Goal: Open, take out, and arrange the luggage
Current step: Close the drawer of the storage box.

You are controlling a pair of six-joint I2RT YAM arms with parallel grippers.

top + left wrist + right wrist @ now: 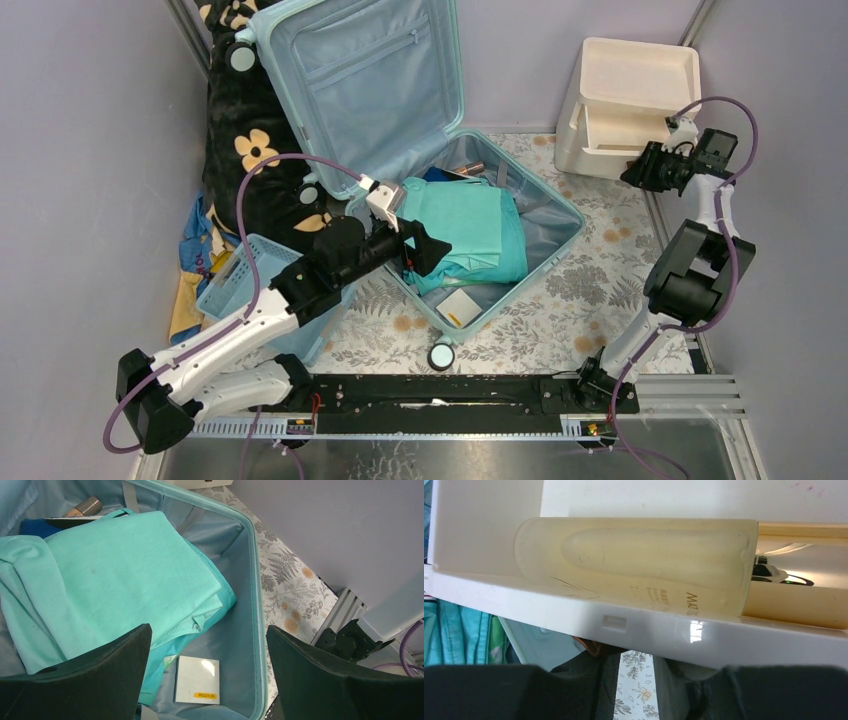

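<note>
The luggage (556,213), a pale aqua hard shell with smooth grey-blue lining, lies open at table centre and holds folded teal cloth (470,235). The left gripper (420,246) hovers over the cloth, jaws wide apart and empty. The right gripper (648,168) faces the glossy cream drawer unit (620,100); its jaws are partly open.

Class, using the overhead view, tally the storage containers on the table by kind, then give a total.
Aqua suitcase: 1
Blue basket: 1
Cream drawer unit: 1
Total: 3

Wide-spread claw (208,630) hangs above teal cloth (115,575) in luggage (246,545).
</note>
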